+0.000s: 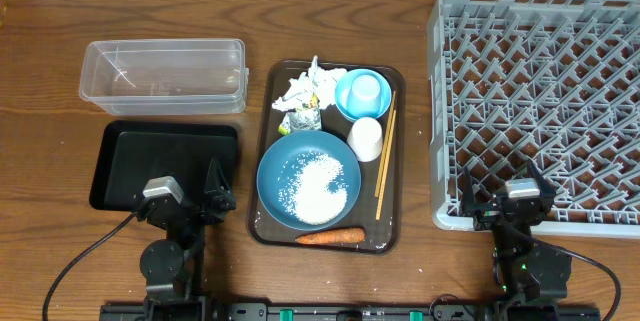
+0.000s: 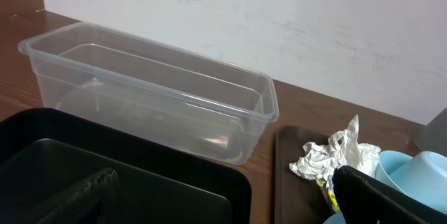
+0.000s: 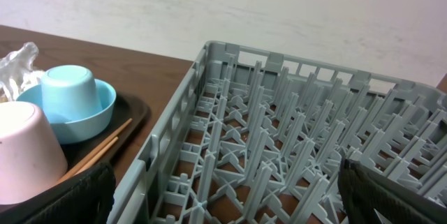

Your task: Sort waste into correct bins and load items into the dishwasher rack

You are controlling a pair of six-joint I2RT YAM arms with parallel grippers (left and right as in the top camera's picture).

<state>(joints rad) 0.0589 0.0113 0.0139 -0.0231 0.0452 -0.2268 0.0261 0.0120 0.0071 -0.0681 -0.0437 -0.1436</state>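
Nothing is yet sorted or loaded: rice [image 1: 318, 186], carrot [image 1: 330, 236], tissue [image 1: 305, 89] and cup [image 1: 366, 139] are left on the brown tray [image 1: 391, 231] (left hand [image 1: 187, 201] and right hand [image 1: 506, 199] gape, empty), rack [image 1: 540, 101] unfilled.

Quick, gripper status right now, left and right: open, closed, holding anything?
Left gripper: open, holding nothing.
Right gripper: open, holding nothing.

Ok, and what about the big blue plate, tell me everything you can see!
The big blue plate is round, smooth and shiny-looking. It sits flat on the near part of the brown tray. A heap of white rice lies inside it. The white cup stands beside its far right rim, and the orange carrot lies along its near edge. Nothing is holding it.
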